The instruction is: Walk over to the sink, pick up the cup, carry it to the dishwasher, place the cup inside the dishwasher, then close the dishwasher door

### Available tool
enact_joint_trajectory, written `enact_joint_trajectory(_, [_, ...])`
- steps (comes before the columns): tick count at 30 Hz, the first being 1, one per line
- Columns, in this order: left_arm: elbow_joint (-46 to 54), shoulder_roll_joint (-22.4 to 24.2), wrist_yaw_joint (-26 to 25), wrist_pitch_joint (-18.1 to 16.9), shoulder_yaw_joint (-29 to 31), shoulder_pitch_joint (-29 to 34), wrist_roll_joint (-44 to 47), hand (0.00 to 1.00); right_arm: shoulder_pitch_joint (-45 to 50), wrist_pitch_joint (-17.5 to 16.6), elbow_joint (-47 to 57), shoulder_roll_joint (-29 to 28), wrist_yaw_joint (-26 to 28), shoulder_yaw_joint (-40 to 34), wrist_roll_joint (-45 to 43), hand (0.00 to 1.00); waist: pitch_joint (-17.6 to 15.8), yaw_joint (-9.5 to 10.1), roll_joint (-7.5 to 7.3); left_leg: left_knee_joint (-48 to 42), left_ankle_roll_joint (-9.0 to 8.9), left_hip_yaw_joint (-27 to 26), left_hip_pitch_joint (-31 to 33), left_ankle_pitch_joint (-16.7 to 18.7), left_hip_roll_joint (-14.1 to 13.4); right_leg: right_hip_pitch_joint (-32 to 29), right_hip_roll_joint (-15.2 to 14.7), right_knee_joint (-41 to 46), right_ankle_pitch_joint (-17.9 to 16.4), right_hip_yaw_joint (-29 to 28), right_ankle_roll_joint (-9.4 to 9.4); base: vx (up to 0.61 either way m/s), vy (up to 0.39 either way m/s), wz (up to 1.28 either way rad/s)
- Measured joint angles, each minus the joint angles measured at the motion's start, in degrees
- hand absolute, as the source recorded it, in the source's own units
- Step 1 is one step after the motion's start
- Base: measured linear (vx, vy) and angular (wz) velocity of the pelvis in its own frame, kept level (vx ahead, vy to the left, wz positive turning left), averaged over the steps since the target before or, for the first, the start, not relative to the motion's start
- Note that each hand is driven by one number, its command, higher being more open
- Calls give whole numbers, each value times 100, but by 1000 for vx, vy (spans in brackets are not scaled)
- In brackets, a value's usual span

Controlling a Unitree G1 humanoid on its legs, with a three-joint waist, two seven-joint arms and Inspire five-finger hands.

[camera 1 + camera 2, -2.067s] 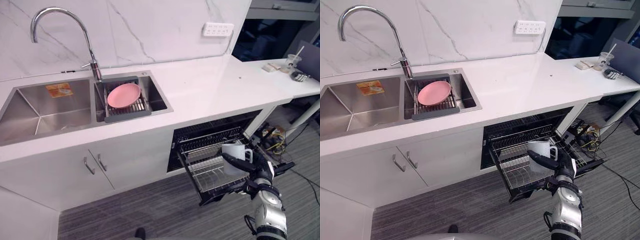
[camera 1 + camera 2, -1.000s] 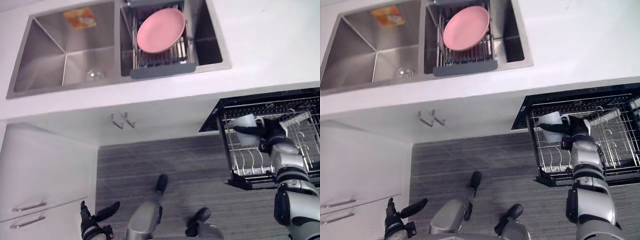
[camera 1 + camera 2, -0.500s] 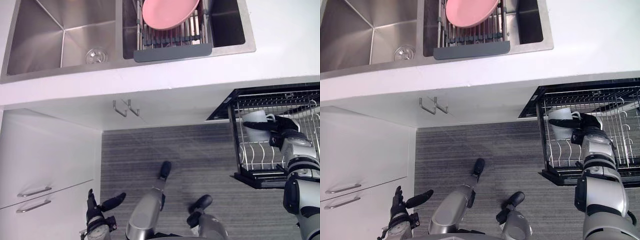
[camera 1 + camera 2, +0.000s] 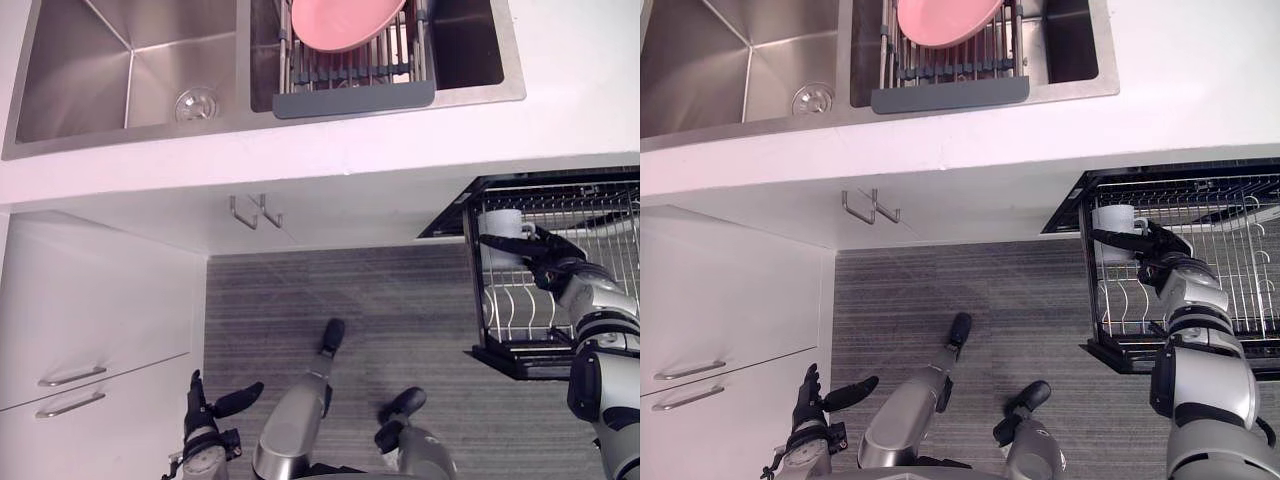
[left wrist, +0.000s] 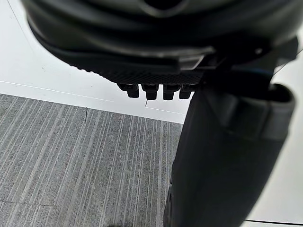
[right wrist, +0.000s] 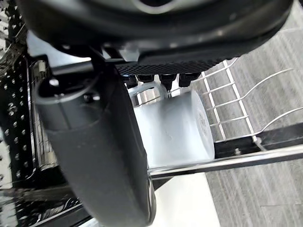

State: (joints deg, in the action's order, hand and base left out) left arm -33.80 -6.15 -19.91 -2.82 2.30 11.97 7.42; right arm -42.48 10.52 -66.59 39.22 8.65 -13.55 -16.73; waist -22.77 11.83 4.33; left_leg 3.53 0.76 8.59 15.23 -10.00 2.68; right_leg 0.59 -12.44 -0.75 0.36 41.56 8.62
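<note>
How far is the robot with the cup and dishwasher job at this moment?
Done: the cup is off the sink and looks set in the pulled-out rack. In hand: the right hand is at the cup; whether it grips, I cannot tell. Left: free the hand, then close the dishwasher. The left hand hangs open, idle.

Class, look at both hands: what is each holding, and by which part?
The left hand is open and holds nothing. The right hand lies against the side of the cup in the dishwasher rack; whether it grips the cup cannot be told.
</note>
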Motion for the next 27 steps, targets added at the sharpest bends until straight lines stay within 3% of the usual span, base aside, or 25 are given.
enact_joint_trajectory(4, [-127,7,24,-3,-50,-3,-75,100,137,-351,138,-7,10,-2,-12,100,-1,-23,-6,38,-13,16,-118,-13,18,99,21,-3,2,2,-1,0,0,0])
enact_joint_trajectory(8, [-434,12,99,-8,-34,-9,-71,100,1002,-760,1392,-212,-5,-246,-267,100,18,-75,-42,139,-24,35,-213,-69,17,157,17,-4,2,-5,-1,0,0,0])
enact_joint_trajectory(13, [-717,20,902,-182,178,167,53,100,2497,-956,3428,-1218,-4,-585,-459,100,249,-453,-276,133,-48,16,-558,-39,41,504,-18,3,-4,-72,-2,-6,4,0])
enact_joint_trajectory(17, [-714,14,1426,-483,250,298,65,100,3220,-1041,4117,-1737,-65,-1188,-438,100,435,-528,-322,-689,64,-317,-370,558,87,687,-161,292,-287,-105,70,-73,56,6])
enact_joint_trajectory(18, [-719,10,1555,-528,321,390,67,100,3470,-1044,4366,-1873,-145,-1390,-409,100,489,-645,-326,-963,93,-701,-327,691,3,834,-188,315,-325,-7,111,-71,95,24])
enact_joint_trajectory(21, [-864,57,1771,-569,504,657,43,100,4028,-1168,5372,-2525,-538,-2022,-392,100,689,-856,-418,-1498,188,-1214,-279,1077,-23,881,-495,683,-508,26,205,66,87,5])
enact_joint_trajectory(22, [-1107,108,1758,-593,670,671,32,100,4246,-1311,5943,-2929,-726,-2218,-389,100,703,-986,-445,-1804,197,-1652,-347,1391,-125,923,-717,1132,-700,17,-2,107,78,-9])
enact_joint_trajectory(23, [-1197,141,1751,-584,711,678,28,100,4319,-1369,6131,-3018,-778,-2203,-365,100,710,-1041,-431,-1826,250,-1725,-414,1448,-156,873,-814,1448,-737,-32,-176,110,57,-13])
enact_joint_trajectory(24, [-1264,175,1742,-567,748,707,27,100,4359,-1415,6291,-3104,-791,-2172,-329,100,713,-1095,-428,-1810,288,-1746,-491,1488,-157,752,-939,1842,-736,-126,-475,84,75,-27])
enact_joint_trajectory(25, [-1347,161,1742,-561,732,772,20,100,4468,-1498,6610,-3279,-790,-2022,-294,100,785,-1150,-420,-1631,310,-1773,-687,1503,-202,386,-1068,2588,-517,-618,-1038,121,98,-30])
enact_joint_trajectory(26, [-1350,118,1761,-540,714,797,23,100,4574,-1632,6827,-3419,-776,-1963,-197,100,866,-1184,-384,-1455,359,-1742,-879,1471,-227,85,-1040,3001,-380,-1186,-1101,207,115,-6])
enact_joint_trajectory(27, [-1350,-10,1817,-483,638,788,31,100,4705,-1853,7078,-3647,-688,-1947,-110,100,940,-1282,-471,-1215,379,-1593,-1043,1412,-241,-94,-721,3169,-645,-1913,-749,166,60,26])
